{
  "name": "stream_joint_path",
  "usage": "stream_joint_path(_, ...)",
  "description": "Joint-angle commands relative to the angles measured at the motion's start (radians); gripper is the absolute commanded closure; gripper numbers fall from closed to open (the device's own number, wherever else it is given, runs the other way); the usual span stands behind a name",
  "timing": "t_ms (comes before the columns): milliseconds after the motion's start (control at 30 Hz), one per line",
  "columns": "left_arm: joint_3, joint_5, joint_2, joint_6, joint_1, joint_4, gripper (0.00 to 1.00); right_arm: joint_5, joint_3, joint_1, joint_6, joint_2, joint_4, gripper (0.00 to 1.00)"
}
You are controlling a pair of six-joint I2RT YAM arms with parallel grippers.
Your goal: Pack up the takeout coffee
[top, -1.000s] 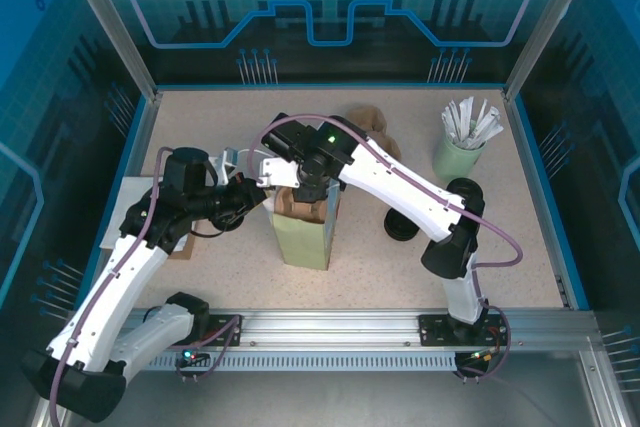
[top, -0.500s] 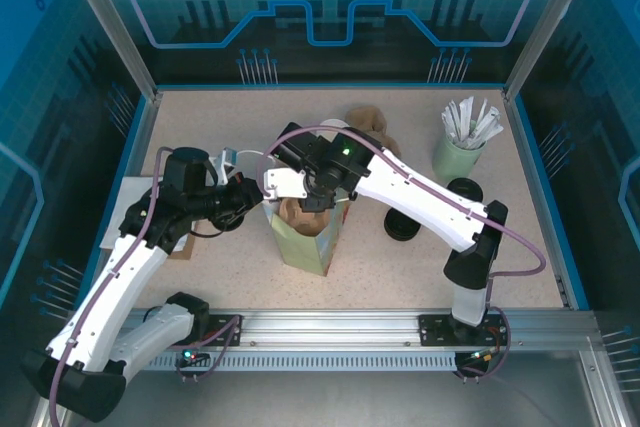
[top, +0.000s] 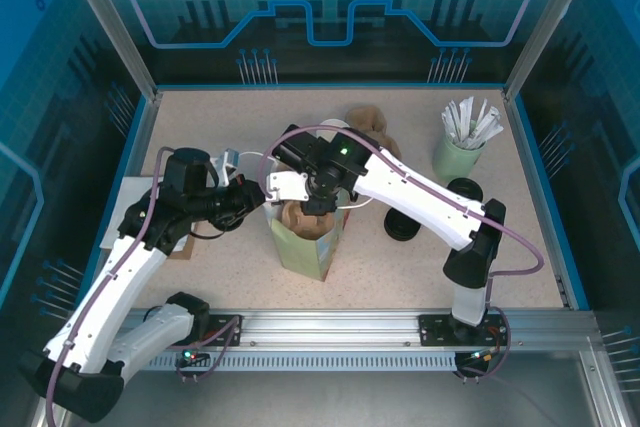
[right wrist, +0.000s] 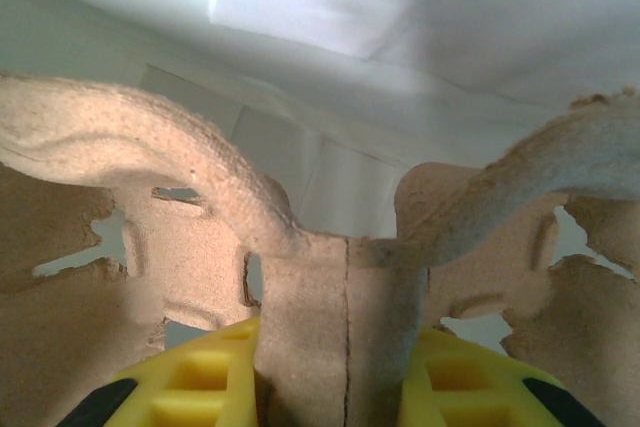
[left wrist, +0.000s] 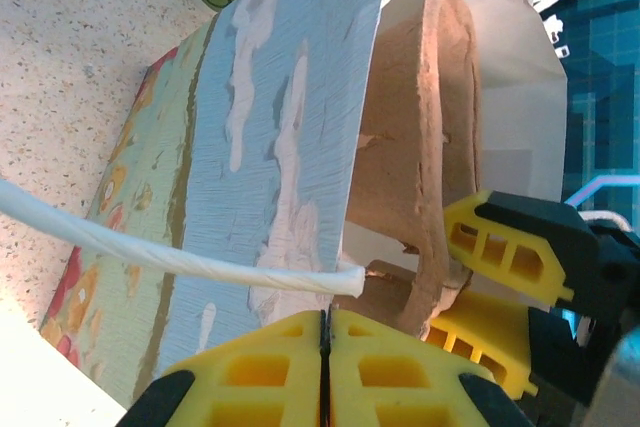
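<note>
While R jaws clamp carrier, base hidden in bag

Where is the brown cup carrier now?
In the top view the cup carrier stands mid-table, partly inside the open paper bag, gripped by the right hand; the left hand pinches the bag's rim.

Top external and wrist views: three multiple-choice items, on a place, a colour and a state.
1. Where is the right claw? A) at the paper bag's mouth B) beside its own base C) at the far right corner
2. Its fingers are: A) red B) yellow C) white
3. The right claw is: A) wide open B) shut on a cup C) shut on the pulp carrier
A: the left wrist view shows it at the bag's rim. B: yellow shows either side. C: both fingers press its centre wall.
</note>
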State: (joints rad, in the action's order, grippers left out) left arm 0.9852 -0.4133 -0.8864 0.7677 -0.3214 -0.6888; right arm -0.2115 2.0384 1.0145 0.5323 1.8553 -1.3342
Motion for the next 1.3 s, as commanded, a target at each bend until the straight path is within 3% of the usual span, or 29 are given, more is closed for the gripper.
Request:
stream_joint_path(0, 0.033, 0.034, 0.028, -0.029, -0.022, 0.009, 0.91, 0.061, 0.039, -0.012, -0.071, 0.025, -0.089, 0.73)
stream_joint_path(400, 0.007, 0.077, 0.046, -0.019, -0.109, 0.05, 0.91, 0.062, 0.118, -0.066, -0.214, 0.102, -0.141, 0.73)
stream_joint_path(667, -0.007, 0.116, 0.046, -0.006, -0.129, 0.052, 0.91, 0.061, 0.143, -0.073, -0.189, 0.147, -0.152, 0.73)
stream_joint_path(900, -0.011, 0.148, 0.048, -0.002, -0.131, 0.022, 0.91, 0.118, 0.096, -0.095, -0.147, 0.122, -0.141, 0.73)
stream_joint_path(1267, -0.006, 0.159, 0.05, -0.019, -0.131, 0.029, 0.91, 0.085, -0.002, -0.098, -0.128, 0.091, -0.116, 0.73)
